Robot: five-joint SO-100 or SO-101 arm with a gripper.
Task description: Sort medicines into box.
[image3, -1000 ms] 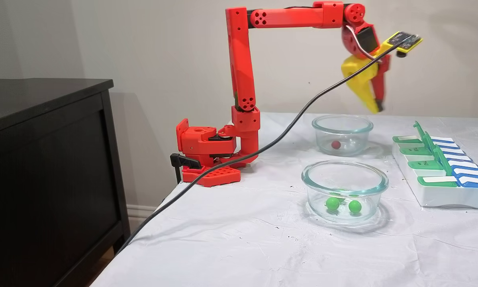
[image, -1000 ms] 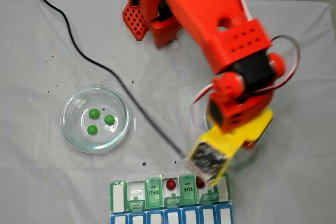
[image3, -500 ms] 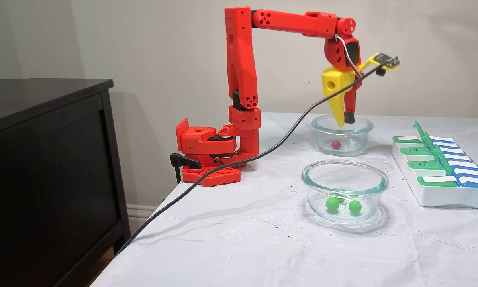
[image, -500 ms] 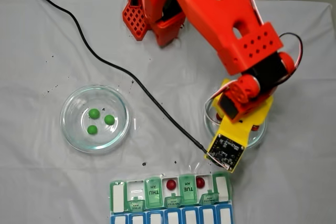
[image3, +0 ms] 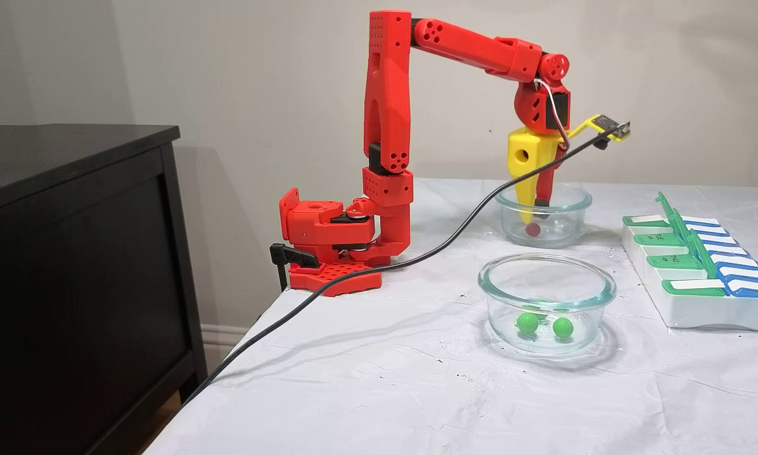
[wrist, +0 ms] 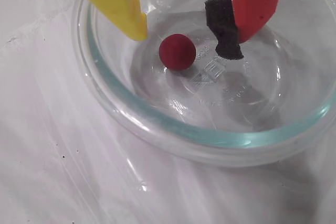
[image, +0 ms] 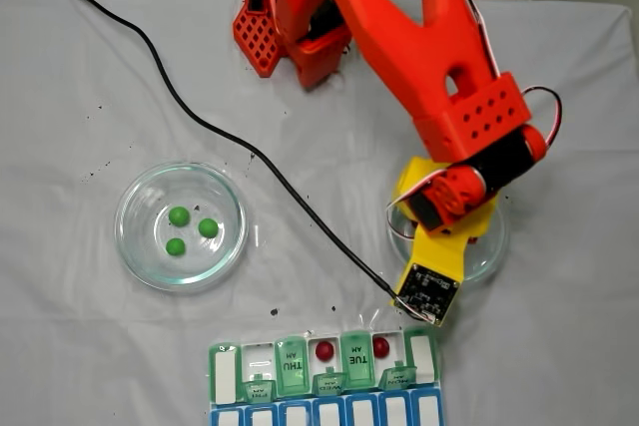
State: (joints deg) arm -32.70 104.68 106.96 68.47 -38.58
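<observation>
- Leftmost, in a fixed view, I see three green pills [image: 187, 228] in their glass dish [image: 135, 246].
- Then my gripper [wrist: 187, 38], parted, straddles a red pill [wrist: 177, 51] (untouched) inside another dish [wrist: 157, 124].
- Two red pills [image: 324, 350] lie in the box [image: 225, 371].

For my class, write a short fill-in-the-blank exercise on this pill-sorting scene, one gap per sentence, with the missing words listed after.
1. The gripper reaches into a glass dish holding one ____ pill.
2. The other dish holds ____ green pills.
3. The pill lies between open fingers, one red and one ____.
4. The organizer already holds ____ red pills.

Missing words: red; three; yellow; two
</observation>
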